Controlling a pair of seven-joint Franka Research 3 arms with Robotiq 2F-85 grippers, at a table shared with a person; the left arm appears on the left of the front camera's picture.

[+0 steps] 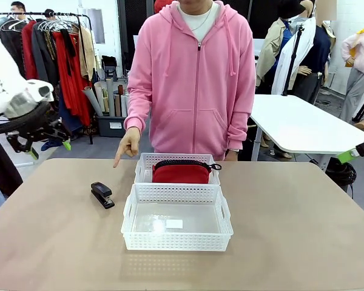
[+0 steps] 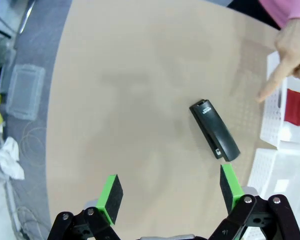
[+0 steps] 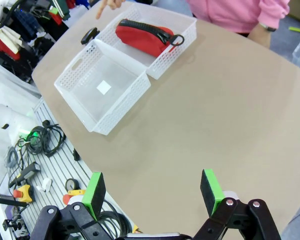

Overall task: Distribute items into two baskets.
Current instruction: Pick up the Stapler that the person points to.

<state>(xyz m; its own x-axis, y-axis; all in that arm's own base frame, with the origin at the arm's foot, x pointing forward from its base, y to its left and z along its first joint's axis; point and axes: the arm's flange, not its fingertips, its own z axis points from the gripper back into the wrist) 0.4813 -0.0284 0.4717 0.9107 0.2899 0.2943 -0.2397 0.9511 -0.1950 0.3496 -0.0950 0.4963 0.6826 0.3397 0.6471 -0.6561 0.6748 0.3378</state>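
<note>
The black stapler lies on the tan table, left of the baskets. The red pouch rests in the smaller far basket. Nothing lies in the larger near basket except a white label. A person's hand points down near the stapler. My left gripper hangs open, high off the table's left edge, above and short of the stapler. My right gripper is open at the right edge.
The person in a pink hoodie stands at the far side. A white table and a clothes rack stand behind. Cables and tools lie beside the table edge. A clear box sits on the floor.
</note>
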